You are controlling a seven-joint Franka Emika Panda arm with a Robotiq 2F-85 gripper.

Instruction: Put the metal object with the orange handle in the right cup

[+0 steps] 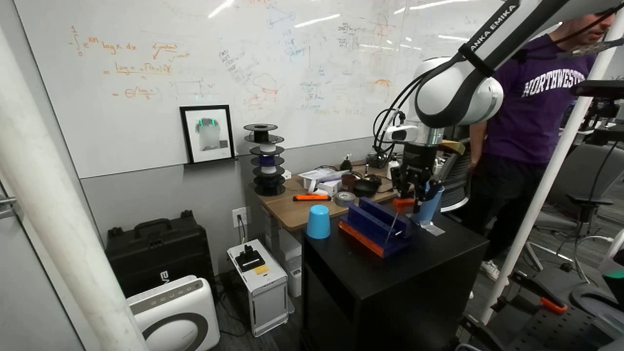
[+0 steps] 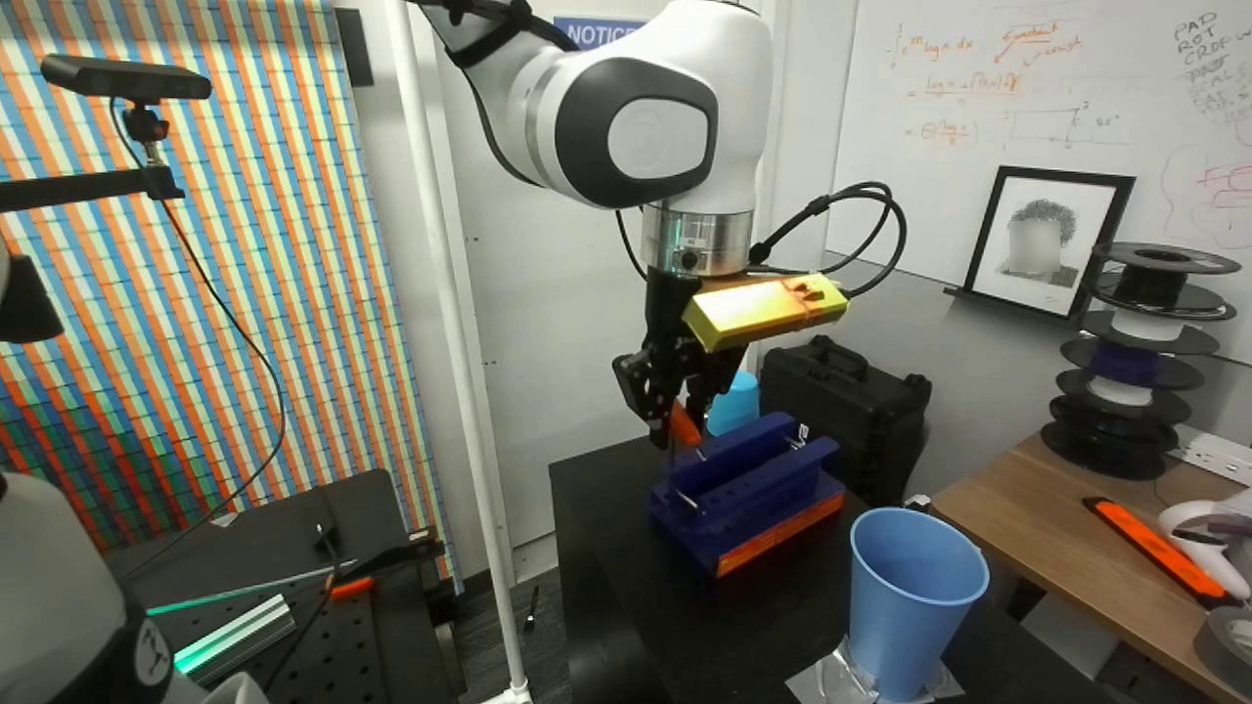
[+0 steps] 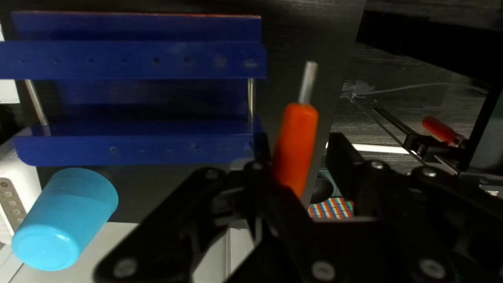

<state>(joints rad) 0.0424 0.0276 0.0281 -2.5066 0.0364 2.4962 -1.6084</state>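
Transfer stage, drop-in not yet done

Cyan cup [image 1: 319, 222] upside down, so can't take anything. Blue rack [image 1: 369, 223] between cups, likely a tool stand. Metal tool with orange handle [image 1: 403, 204] at rack's end, shaft down. Gripper [image 3: 300, 145] narrow around its handle, likely holding it, though wrist view shows a slim gap. Right cup [image 1: 430, 207] mouth up on silvery tape [image 1: 434, 229], probably against tipping. Arm [image 1: 458, 92] arches overhead, gripper pointing down

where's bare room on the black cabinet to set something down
In an exterior view, the cabinet top is bare along its left edge and between the blue rack and upright blue cup. Crowded: the rack's end by the gripper holding the orange-handled tool, and around the cyan cup, near the rack.
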